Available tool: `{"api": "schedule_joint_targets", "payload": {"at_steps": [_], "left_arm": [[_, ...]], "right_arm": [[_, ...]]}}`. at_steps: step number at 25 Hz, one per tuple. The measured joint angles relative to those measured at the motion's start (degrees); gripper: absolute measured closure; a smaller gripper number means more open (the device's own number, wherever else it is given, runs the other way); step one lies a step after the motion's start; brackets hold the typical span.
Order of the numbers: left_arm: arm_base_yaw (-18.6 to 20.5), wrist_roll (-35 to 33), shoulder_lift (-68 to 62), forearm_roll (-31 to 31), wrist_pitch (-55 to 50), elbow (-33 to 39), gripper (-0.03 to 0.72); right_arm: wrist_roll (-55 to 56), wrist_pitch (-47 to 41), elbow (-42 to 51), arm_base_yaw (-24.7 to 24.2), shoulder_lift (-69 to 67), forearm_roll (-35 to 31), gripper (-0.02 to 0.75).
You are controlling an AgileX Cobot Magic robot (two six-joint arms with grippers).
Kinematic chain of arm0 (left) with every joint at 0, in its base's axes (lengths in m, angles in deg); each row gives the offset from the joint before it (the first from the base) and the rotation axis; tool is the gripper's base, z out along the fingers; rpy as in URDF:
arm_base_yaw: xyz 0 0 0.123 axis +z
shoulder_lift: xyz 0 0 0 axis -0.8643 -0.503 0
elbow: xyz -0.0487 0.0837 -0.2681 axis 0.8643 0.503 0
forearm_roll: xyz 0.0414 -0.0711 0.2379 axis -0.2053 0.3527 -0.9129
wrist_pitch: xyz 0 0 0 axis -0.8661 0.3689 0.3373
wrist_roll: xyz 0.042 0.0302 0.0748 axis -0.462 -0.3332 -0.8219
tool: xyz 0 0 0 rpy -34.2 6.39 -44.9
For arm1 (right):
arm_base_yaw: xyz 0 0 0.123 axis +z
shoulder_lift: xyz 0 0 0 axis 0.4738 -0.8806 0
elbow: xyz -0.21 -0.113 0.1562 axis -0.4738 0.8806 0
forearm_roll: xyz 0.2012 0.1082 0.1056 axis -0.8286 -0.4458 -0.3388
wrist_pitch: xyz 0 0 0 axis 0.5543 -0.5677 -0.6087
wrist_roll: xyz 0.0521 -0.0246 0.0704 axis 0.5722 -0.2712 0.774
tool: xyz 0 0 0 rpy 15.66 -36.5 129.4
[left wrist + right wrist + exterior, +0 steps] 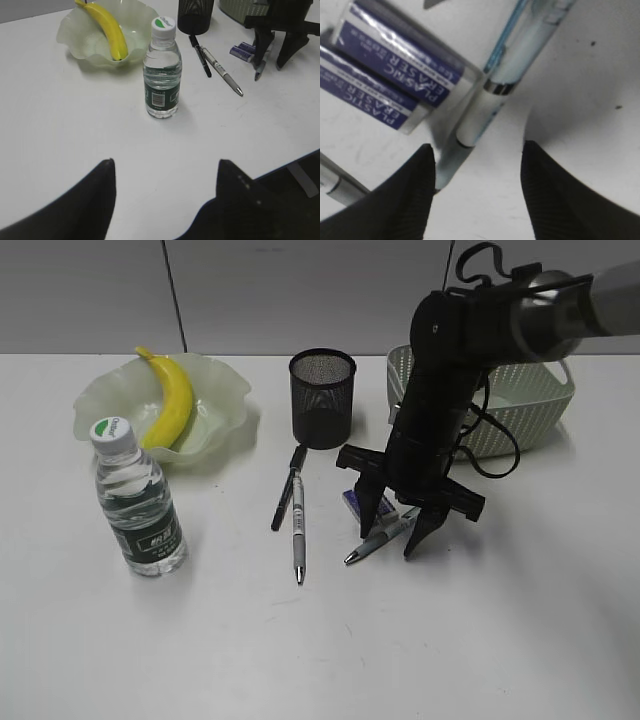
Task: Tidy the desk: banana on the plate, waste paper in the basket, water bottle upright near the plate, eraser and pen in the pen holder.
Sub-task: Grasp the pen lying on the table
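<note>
Blue-barrelled and slim, the pen [515, 65] lies right under my right gripper [392, 536], low and right of centre in the exterior view. My right jaws stand well apart and hold nothing; in the right wrist view their two dark tips sit at the bottom of the frame, with the pen's lower end running down towards the left tip, which looks to be touching it or nearly so. Its long axis slants from upper right to lower left, so it lies askew to my jaws rather than squarely between them. I judge I must shift or turn a little before closing, or the left finger will nudge the pen away.

Two erasers [395, 75] lie just beside the pen, in the upper left of that frame. Two more pens [293, 502] lie left of my gripper, below the holder [322, 397]. My right arm is far the nearer to all of these.

My left gripper [165, 200] hangs wide open and empty at the bottom of its view, well apart from the bottle [162, 72], which stands upright near the plate [225, 390]. The banana [172, 400] rests in the plate. The basket [540, 400] sits at upper right.
</note>
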Motion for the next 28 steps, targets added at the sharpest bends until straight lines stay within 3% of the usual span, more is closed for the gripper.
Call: {"api": "schedule_joint_targets", "payload": {"at_steps": [4,9,15,19,28], "left_arm": [[0.0,0.0,0.0,0.0,0.0,0.0,0.216],[0.0,0.0,0.0,0.0,0.0,0.0,0.216],[0.0,0.0,0.0,0.0,0.0,0.0,0.216],[0.0,0.0,0.0,0.0,0.0,0.0,0.216],[0.0,0.0,0.0,0.0,0.0,0.0,0.216]], "right_arm": [[1.7,2.5,0.0,0.0,-0.6,0.0,0.307],[3.1,2.7,0.0,0.0,-0.7,2.4,0.419],[2.9,1.6,-0.4,0.0,-1.8,1.1,0.458],[1.1,0.6,-0.7,0.1,-2.0,0.8,0.636],[-6.8,-2.2,-0.2,0.1,4.4,7.0,0.628]]}}
